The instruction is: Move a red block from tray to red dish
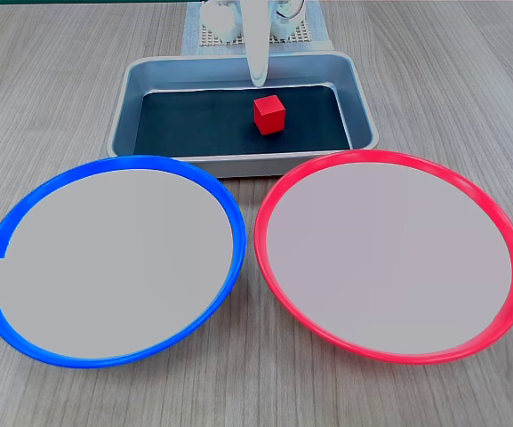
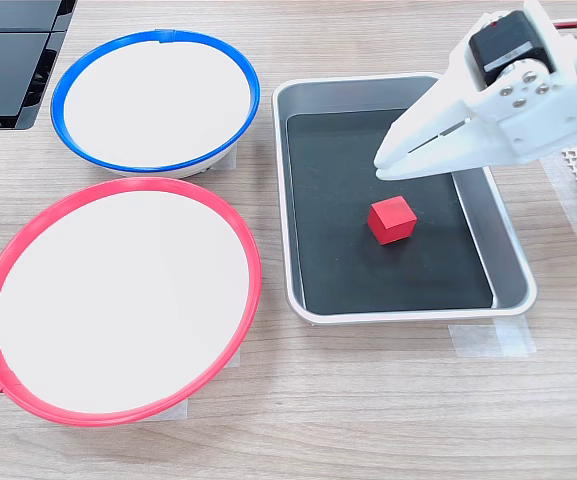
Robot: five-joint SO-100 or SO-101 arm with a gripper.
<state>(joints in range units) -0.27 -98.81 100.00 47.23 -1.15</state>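
So, stage: approach, nothing grasped yet.
Red block [image 2: 392,219]: sits loose on the tray's black bottom, right of centre in the first exterior view, turned a bit off square to the walls.
Tray [image 2: 508,268]: metal pan, apparently taped to the table at the corners, probably so it won't slide during the pick.
Gripper [image 2: 382,163]: white, above the tray just beside the block, not touching it; fingers look nearly together with only a thin slit, holding nothing.
Red dish [image 1: 389,350]: empty, just beside the tray, likely for a short carry.
Blue dish [image 1: 105,355]: also empty, next to the red one, looks like a distractor.
Next: judging by this, fingers need to spread, then drop over the block.
Risk: rotated cube may twist or slip when pinched.
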